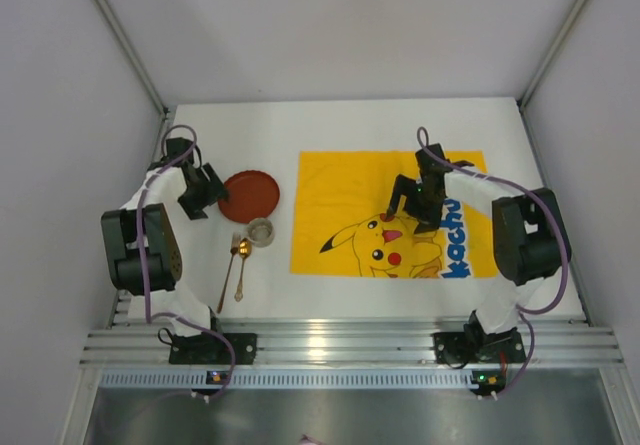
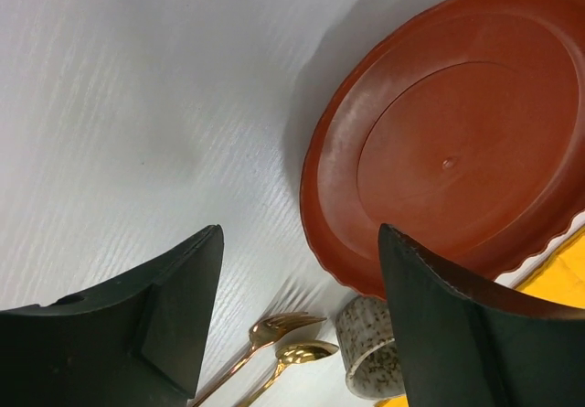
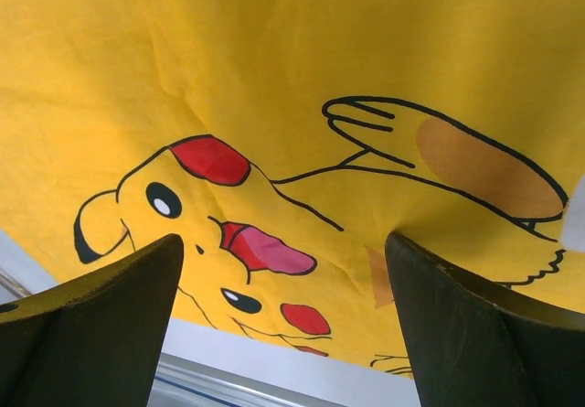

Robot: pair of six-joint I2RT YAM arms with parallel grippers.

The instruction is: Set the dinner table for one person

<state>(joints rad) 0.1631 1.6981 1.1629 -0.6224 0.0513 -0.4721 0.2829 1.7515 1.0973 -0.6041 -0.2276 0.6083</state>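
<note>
The big white table (image 1: 350,125) lies flat. Its long sides run from left to right, and it is wider than it is deep. A shiny ribbed rail (image 1: 350,345) runs along the near long side. White walls stand close around the other three sides.

A yellow mat (image 1: 335,190) with a cartoon animal on it lies on the right half of the table. Its long sides run the same way as the table's. White table shows all around it.

A red round plate (image 1: 250,195) sits on the left part of the table, just left of the mat and not touching it. A small speckled cup (image 1: 261,232) stands just beside the near rim of the plate. A gold fork (image 1: 227,275) and a gold spoon (image 1: 240,275) lie side by side near the cup. Their heads point to the far side, and their handles point toward the rail.

The left fingers (image 1: 203,201) are spread wide and hold nothing. They are over the left rim of the plate, one on each side of it.

The right fingers (image 1: 418,210) are spread wide too and hold nothing. They are over the mat, above the cartoon animal's face. I cannot tell if they touch the cloth.
</note>
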